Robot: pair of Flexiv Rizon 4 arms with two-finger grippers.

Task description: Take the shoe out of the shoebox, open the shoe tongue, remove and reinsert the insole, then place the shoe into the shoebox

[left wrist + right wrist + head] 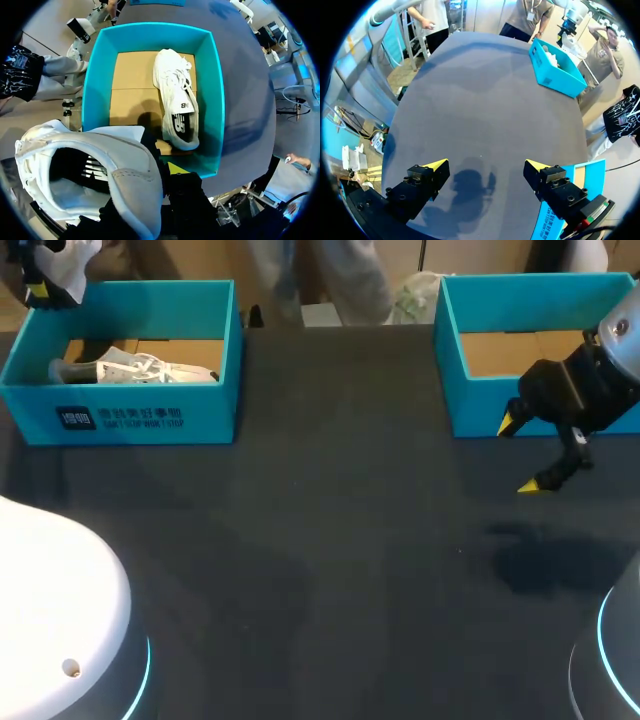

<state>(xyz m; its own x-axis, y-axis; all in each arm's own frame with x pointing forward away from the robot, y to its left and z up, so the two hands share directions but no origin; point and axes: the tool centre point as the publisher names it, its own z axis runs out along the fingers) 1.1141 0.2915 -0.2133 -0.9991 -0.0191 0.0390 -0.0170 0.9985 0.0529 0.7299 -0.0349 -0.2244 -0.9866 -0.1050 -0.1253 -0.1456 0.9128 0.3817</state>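
A: Which step?
B: Step one, the take-out. Your left gripper (156,176) is clamped on the lifted shoe (120,160) at the collar. Only one yellow tip shows and the other is hidden by the shoe wall, so that grip is my judgement. The shoe hangs above the left shoebox (92,85), opening toward the wrist camera.
A: Anything left inside?
B: A second shoe (177,97) sits sole-down on the cardboard floor, against one wall. Leave it.
A: Right arm?
B: Your right gripper (485,163) has its fingers wide apart with nothing between them. It hangs over the dark table (320,540), just in front of the right shoebox (480,405).
A: Next move?
B: My guess: carry the shoe to the open table between the boxes and set it sole-down. Keep your left grip as an anchor and bring the right gripper in for the tongue. The tongue and insole haven't been touched yet, so you're early in the task.
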